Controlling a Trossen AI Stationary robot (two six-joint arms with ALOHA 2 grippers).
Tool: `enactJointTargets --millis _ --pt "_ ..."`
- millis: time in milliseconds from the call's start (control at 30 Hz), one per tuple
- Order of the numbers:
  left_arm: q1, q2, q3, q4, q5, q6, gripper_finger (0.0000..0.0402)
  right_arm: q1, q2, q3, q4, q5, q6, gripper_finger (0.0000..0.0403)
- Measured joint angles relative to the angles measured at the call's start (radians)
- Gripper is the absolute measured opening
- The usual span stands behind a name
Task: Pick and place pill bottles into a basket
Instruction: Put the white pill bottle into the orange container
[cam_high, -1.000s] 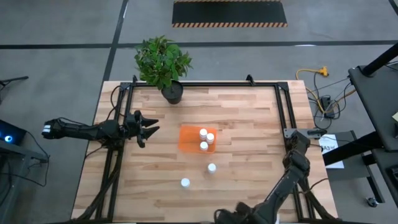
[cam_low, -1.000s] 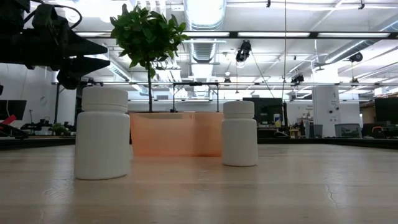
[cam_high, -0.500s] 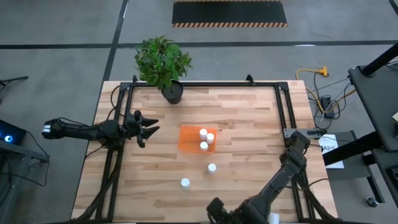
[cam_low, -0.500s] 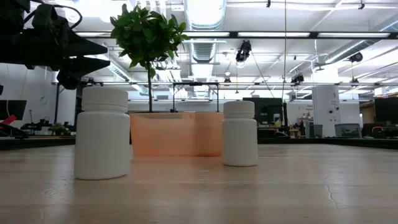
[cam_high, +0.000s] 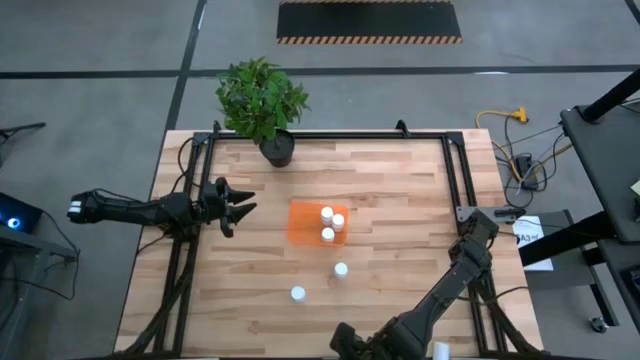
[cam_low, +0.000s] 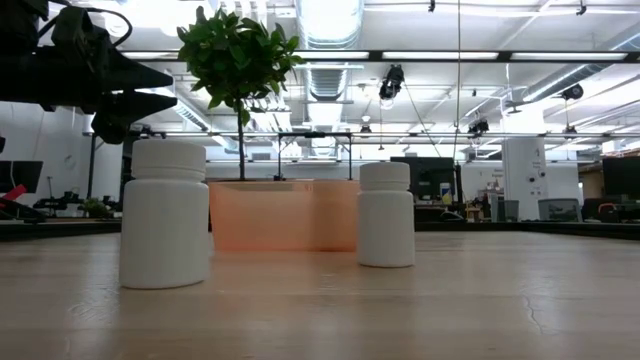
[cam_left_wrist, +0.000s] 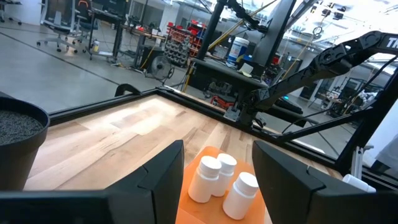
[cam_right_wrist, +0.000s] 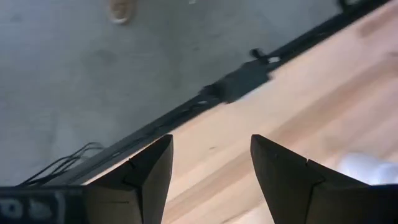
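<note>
- Your left gripper is hovering over the left part of the surface, jaws parted and gripping nothing, pointing at the basket. In the left wrist view its jaws are framing the three pill bottles already sitting in the orange basket.
- Your right gripper is hanging low over the near edge of the surface, jaws spread with nothing between them, looking along the boards toward the frame rail.
- Two loose pill bottles are waiting on the surface, both on the near side of the basket: one just beside it, the other farther out toward the near-left.
- I'm guessing the step in hand is the right arm going for one of those two. The nearer-left bottle is looking like the easy pick.
- Doing it well: you're wanting the jaws coming down either side of the body below the cap, centred, so it isn't tipping or rolling.
- The black plant pot is sitting well apart at the far edge.
</note>
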Motion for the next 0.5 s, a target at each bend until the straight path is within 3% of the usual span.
enactJointTargets --millis 233,500 --pt "0.0 0.0 0.0 0.0 0.0 0.0 0.0173 0.045 0.0 -0.003 -0.14 -0.049 -0.051 0.0206" --pt "0.0 0.0 0.0 0.0 0.0 0.0 0.0173 0.179 0.0 -0.018 -0.15 -0.053 -0.093 0.0206"
